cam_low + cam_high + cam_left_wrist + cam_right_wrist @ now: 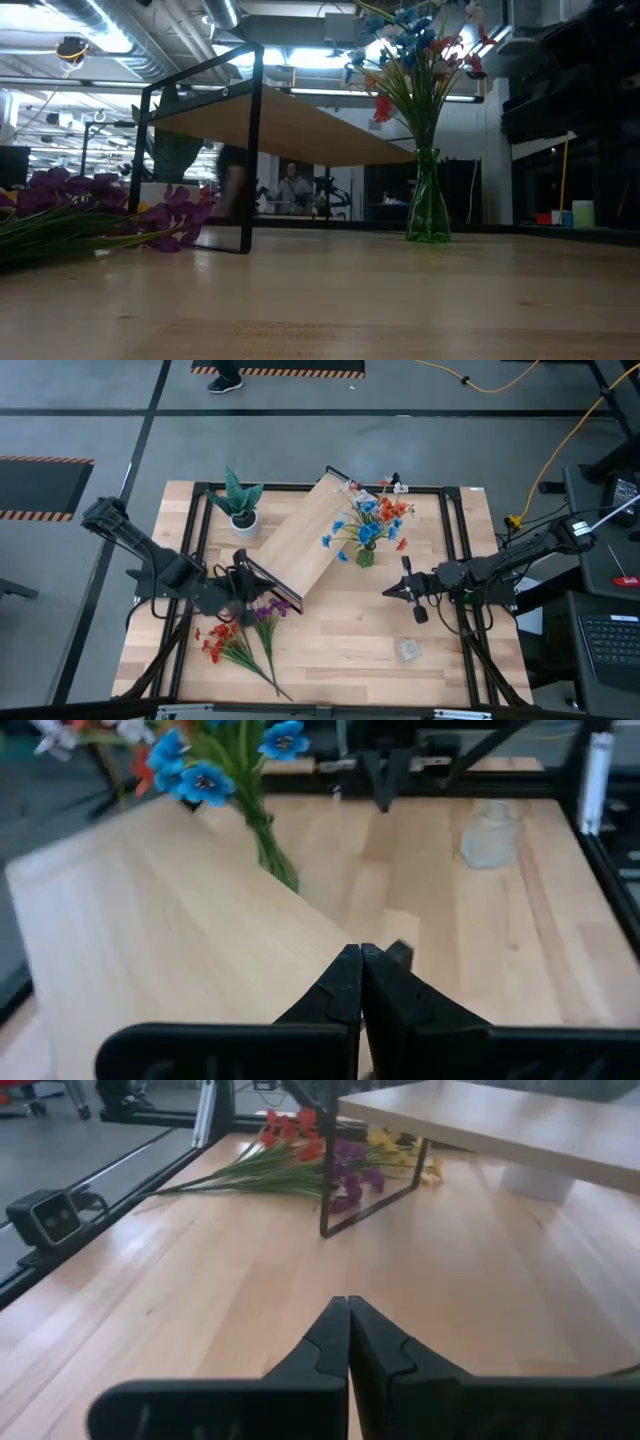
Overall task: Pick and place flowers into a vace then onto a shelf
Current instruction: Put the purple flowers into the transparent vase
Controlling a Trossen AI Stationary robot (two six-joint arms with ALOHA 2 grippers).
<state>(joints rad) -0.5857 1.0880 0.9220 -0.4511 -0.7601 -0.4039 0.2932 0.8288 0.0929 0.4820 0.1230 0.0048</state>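
Light-wood shelf (300, 538) lies diagonally; green vace (366, 556) stands upright beside it.

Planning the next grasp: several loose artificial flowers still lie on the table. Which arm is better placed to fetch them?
Left, probably. The left gripper, fingers shut, sits at the light-wood shelf's near end, right beside the loose red, purple and yellow flowers. The right gripper, also shut, waits near the small green vase.

High view straight down; low view table-level; both wrist views forward, sharing shelf (300, 540).
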